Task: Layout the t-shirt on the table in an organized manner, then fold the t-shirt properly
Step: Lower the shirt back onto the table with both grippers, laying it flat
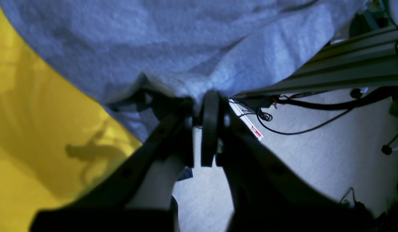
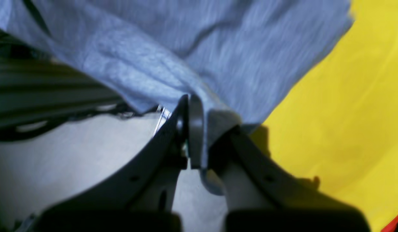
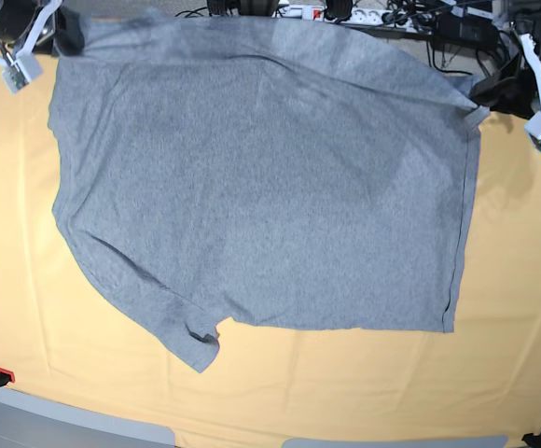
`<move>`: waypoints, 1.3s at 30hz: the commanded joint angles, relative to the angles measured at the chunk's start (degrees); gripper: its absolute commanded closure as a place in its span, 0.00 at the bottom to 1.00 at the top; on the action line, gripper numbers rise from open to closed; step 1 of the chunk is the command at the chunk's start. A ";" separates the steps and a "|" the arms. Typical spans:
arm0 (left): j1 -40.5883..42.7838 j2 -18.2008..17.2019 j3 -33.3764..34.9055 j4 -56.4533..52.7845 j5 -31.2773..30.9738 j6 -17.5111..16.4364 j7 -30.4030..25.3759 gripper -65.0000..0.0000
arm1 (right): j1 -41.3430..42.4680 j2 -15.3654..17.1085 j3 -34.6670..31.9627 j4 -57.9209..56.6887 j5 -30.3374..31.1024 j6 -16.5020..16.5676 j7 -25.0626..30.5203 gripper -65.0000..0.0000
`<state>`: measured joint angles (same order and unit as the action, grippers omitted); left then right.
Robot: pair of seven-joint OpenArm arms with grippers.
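Both tools, left and right, pinch the t-shirt beside cables behind the table.

Overhead view. The grey t-shirt lies spread plain side up on my yellow-orange worktop, one sleeve pointing toward the near edge. My right tool, at the view's upper left, grips one far corner of the shirt; my left tool, at the upper right, grips the other. Cables and a power strip lie beyond the far edge.
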<state>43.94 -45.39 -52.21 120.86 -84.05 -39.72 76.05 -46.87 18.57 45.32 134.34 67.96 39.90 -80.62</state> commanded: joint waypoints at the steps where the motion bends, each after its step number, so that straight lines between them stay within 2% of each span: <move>1: -0.70 -1.01 -0.68 0.42 -0.95 -0.28 -1.29 1.00 | 0.33 0.66 0.59 0.66 0.83 0.10 0.62 1.00; 7: -3.67 -0.96 -0.68 0.37 -0.87 -0.28 -2.36 1.00 | 3.37 0.66 0.59 0.66 0.79 0.10 1.44 1.00; 16: -3.67 -0.96 -0.68 -0.37 7.69 -0.28 -8.46 1.00 | 7.08 0.66 0.42 0.66 0.79 0.10 4.87 1.00; 21: -3.67 -0.96 -0.68 -1.42 7.54 -0.28 -9.14 1.00 | 10.64 0.66 0.42 0.24 1.03 0.10 5.60 1.00; 25: -3.67 -0.96 -0.68 -1.42 7.52 -0.28 -10.71 1.00 | 13.70 0.66 0.42 -4.11 3.91 0.10 5.97 1.00; 30: -4.39 -0.94 -0.68 -1.42 7.54 -0.28 -13.09 1.00 | 16.70 0.66 0.26 -7.93 4.09 0.10 6.03 1.00; 36: -9.14 -0.98 0.07 -1.42 9.90 -0.28 -13.44 1.00 | 17.38 0.66 -3.93 -9.77 3.72 0.10 6.03 1.00; 39: -10.88 -0.96 3.87 -1.66 13.44 -0.28 -16.24 1.00 | 17.90 0.66 -7.19 -9.79 -0.07 0.10 6.12 1.00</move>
<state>33.19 -45.25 -47.79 118.83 -69.82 -39.72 61.08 -29.17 18.39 37.65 123.98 66.81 39.90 -75.85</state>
